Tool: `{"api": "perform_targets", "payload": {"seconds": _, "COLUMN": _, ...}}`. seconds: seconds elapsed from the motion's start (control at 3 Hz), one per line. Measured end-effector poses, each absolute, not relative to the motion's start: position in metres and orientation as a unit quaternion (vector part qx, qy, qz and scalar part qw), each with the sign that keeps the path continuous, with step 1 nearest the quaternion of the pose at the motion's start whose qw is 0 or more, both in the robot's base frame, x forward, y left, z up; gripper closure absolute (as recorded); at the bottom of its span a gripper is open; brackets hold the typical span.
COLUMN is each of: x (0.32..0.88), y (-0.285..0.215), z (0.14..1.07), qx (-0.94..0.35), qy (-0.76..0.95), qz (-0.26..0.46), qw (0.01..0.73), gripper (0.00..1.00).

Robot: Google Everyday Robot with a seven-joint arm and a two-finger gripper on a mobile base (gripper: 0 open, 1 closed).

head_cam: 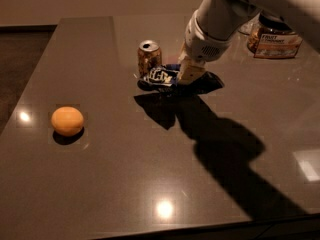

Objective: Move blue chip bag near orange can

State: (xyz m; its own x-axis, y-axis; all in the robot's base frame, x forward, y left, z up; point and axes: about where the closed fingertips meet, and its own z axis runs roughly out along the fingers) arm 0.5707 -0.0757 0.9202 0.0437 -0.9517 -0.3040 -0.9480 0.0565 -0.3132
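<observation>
The blue chip bag [162,77] hangs crumpled just above the dark table, its left end right beside the base of the orange can [149,58]. The can stands upright at the table's middle back. My gripper [186,75] comes down from the upper right onto the middle of the bag and covers part of it. The bag's right end [211,82] shows past the gripper.
A round orange fruit [67,120] sits at the front left. A dark-lidded glass jar [274,38] with a label stands at the back right, behind my arm. The table's front edge [200,223] runs along the bottom; its left edge drops to a dark floor.
</observation>
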Motion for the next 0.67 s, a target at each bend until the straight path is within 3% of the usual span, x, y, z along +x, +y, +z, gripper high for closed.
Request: {"api": "perform_targets", "payload": {"seconds": 0.67, "x": 0.5697, "y": -0.0745, "z": 0.9207, "qx": -0.688, "qy": 0.69, "qz": -0.005, "qw": 0.224, "gripper": 0.05}}
